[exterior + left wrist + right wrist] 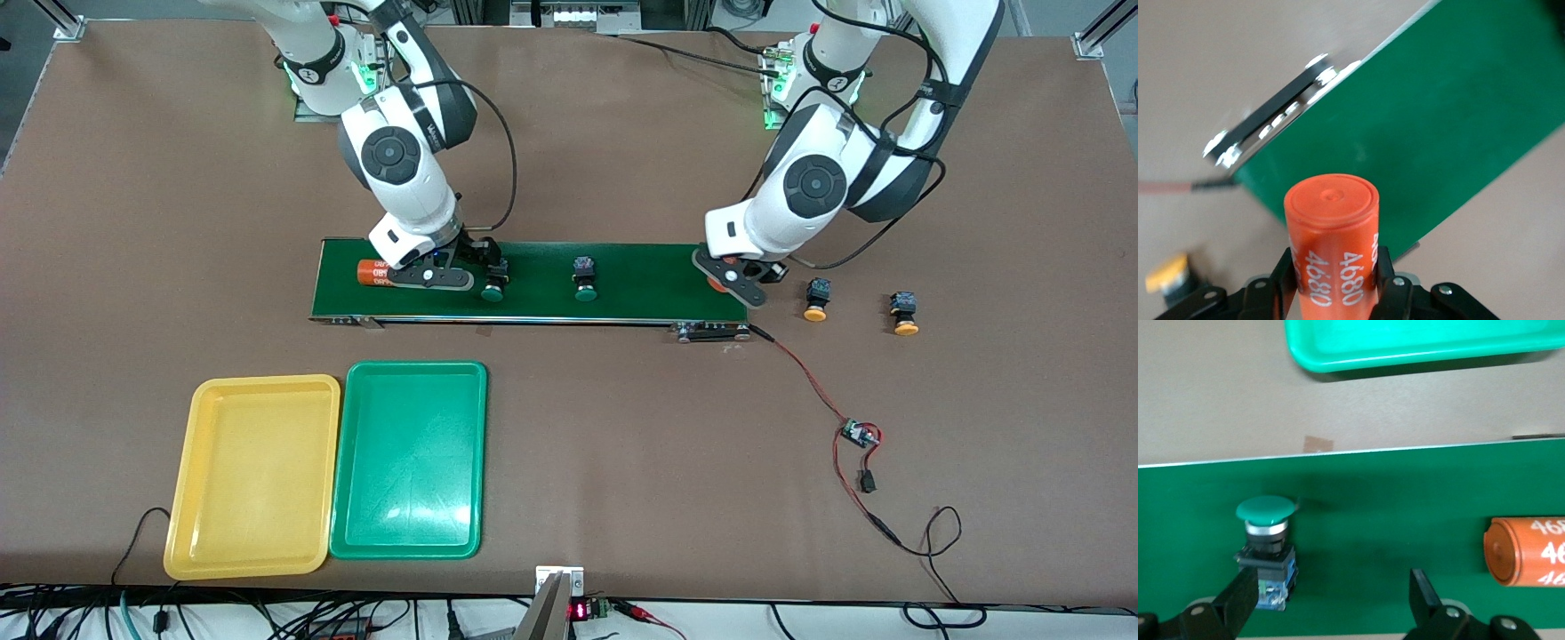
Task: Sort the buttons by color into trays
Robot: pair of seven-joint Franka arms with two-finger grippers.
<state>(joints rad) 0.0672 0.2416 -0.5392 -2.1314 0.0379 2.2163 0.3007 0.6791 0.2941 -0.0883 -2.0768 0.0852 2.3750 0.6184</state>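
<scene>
Bright even overhead light, soft shadows, wrist views slightly blurred

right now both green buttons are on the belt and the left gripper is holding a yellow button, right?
Not quite. The left gripper is shut on an orange cylinder with white print, as the left wrist view shows. Both green buttons are indeed on the belt.

Front cam sits high, facing both arm bases, whole table in frame. Left wrist cam looks down close over the conveyor belt [1418, 120] at the left arm's end. Right wrist cam sits low over the belt's other end. Front and both wrist views share that belt [622, 280].
</scene>
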